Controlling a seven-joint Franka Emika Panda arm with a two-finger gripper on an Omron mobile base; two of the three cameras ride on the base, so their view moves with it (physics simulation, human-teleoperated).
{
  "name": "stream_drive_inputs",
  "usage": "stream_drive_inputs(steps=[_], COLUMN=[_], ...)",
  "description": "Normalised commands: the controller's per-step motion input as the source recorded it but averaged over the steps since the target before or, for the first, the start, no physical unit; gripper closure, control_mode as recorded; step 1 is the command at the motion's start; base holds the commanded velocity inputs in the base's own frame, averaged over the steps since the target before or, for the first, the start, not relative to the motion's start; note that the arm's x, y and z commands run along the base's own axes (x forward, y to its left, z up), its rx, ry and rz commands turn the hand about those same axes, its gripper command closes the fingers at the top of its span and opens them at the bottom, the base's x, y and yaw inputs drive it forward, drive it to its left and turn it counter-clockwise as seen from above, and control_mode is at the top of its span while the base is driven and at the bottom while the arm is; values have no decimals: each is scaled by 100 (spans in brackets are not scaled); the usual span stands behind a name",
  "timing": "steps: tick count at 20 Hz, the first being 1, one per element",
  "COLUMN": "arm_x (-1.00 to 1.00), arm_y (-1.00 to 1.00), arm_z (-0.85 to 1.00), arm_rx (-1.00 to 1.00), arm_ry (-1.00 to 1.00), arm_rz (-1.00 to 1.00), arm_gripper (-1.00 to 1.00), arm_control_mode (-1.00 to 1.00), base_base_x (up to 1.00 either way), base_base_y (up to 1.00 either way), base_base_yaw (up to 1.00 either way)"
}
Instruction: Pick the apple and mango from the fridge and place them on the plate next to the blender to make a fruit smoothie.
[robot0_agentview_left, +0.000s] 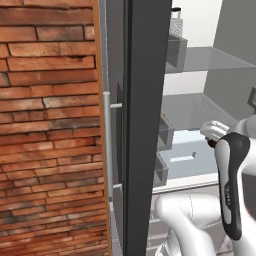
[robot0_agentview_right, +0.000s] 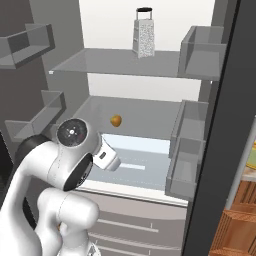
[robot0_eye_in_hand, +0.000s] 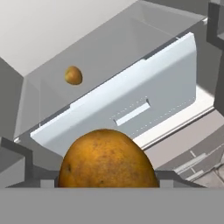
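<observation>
The gripper (robot0_eye_in_hand: 108, 183) seems to pinch the big brown-orange mango (robot0_eye_in_hand: 107, 159) just outside the fridge (robot0_agentview_right: 200, 55), and it may slip out and drop if the hold is loose.

In the open fridge (robot0_agentview_right: 200, 65), a grater (robot0_agentview_right: 143, 32) stands above a small orange-yellow fruit (robot0_agentview_right: 116, 120) on the lower shelf.

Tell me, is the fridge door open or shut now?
Open. The fridge interior shows its glass shelves, a grater and a small orange-yellow fruit; the dark door stands edge-on.
</observation>
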Motion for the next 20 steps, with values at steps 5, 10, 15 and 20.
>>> stream_drive_inputs(steps=[5, 10, 15, 20], arm_x=[0, 0, 0, 0], arm_y=[31, 0, 0, 0], arm_z=[-1, 0, 0, 0], arm_rx=[0, 0, 0, 0], arm_ry=[9, 0, 0, 0], arm_rz=[10, 1, 0, 0], arm_gripper=[100, 100, 100, 100], arm_control_mode=[-100, 100, 100, 100], base_base_x=[0, 0, -43, -76], base_base_y=[0, 0, 0, 0], base_base_yaw=[0, 0, 0, -7])
